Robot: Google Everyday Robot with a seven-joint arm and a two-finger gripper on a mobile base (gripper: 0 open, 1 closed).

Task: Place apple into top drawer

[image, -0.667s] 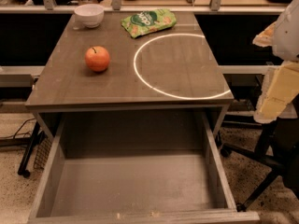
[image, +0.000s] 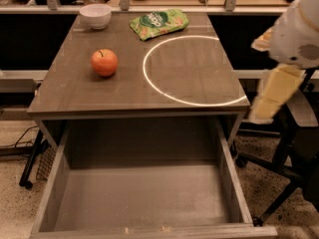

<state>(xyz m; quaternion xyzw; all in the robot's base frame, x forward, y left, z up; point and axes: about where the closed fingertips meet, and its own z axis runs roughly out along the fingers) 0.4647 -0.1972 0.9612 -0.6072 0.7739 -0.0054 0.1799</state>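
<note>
The apple [image: 104,62] is orange-red with a short dark stem and stands on the left part of the grey-brown table top [image: 75,91]. The top drawer [image: 142,198] is pulled wide open below the table's front edge, and nothing lies in it. My gripper [image: 271,96] hangs at the right edge of the view, beyond the table's right side, level with the front corner. It is far to the right of the apple and holds nothing that I can see.
A white bowl [image: 95,15] stands at the table's back left corner. A green snack bag [image: 158,23] lies at the back middle. A bright ring of light [image: 194,68] marks the right half of the top. A dark chair base [image: 284,178] stands on the floor at right.
The arm at the right edge has shifted slightly up and into the view. The apple, bowl, bag and drawer have not moved.
</note>
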